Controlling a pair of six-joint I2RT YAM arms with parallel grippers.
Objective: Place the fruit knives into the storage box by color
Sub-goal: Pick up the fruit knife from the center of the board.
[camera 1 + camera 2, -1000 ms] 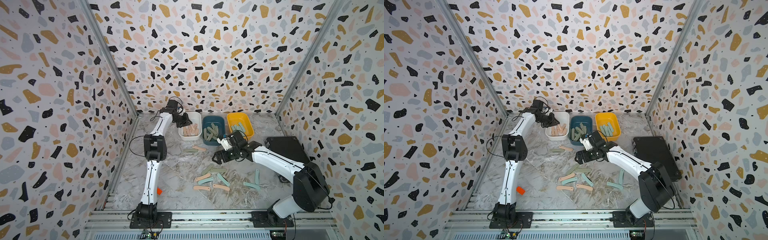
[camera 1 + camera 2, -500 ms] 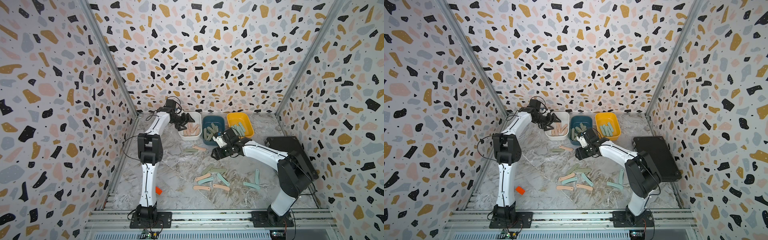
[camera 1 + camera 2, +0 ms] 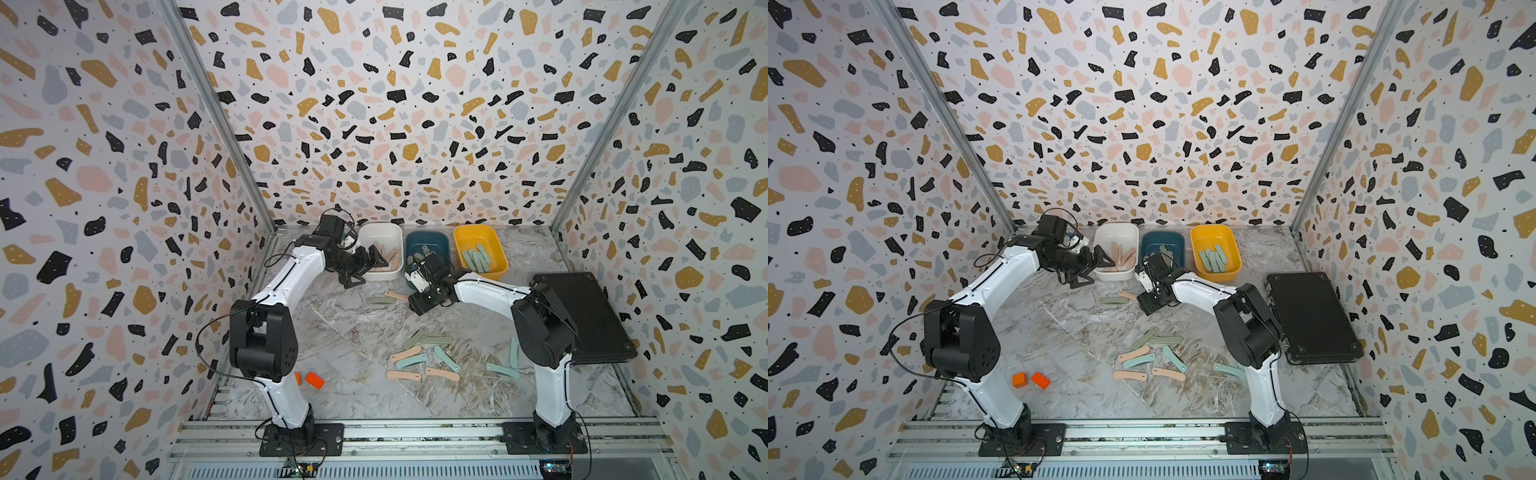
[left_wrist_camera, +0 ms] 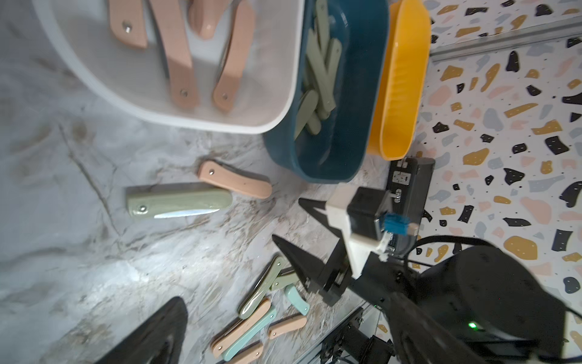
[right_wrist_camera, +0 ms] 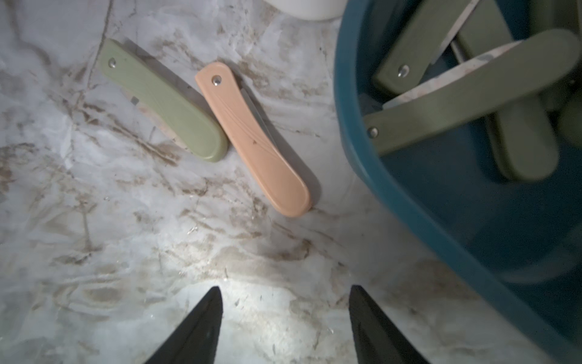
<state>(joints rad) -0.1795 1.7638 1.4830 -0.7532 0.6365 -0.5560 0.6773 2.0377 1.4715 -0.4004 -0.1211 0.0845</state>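
sorted: pink knives (image 4: pixel 179 63) are stowed in white box (image 4: pixel 277 123), sage knives (image 4: pixel 319 72) in blue box (image 5: pixel 441 220), teal knives (image 3: pixel 476 259) in yellow box (image 4: pixel 400 94)
left over: sage knife (image 5: pixel 163 104) and pink knife (image 5: pixel 255 141) are laid touching on bench (image 3: pixel 353 332) by the boxes; mixed cluster (image 3: pixel 411 360) nearer the front
left jaws: spread wide, empty, at white box
right jaws: half open, empty, just beside the pair
around: orange blocks (image 3: pixel 1040 380), black case (image 3: pixel 582 316), well aside; no obstruction is seen

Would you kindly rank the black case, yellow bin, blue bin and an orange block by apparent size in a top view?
1. black case.
2. yellow bin and blue bin, alike, so not ranked apart.
3. orange block.
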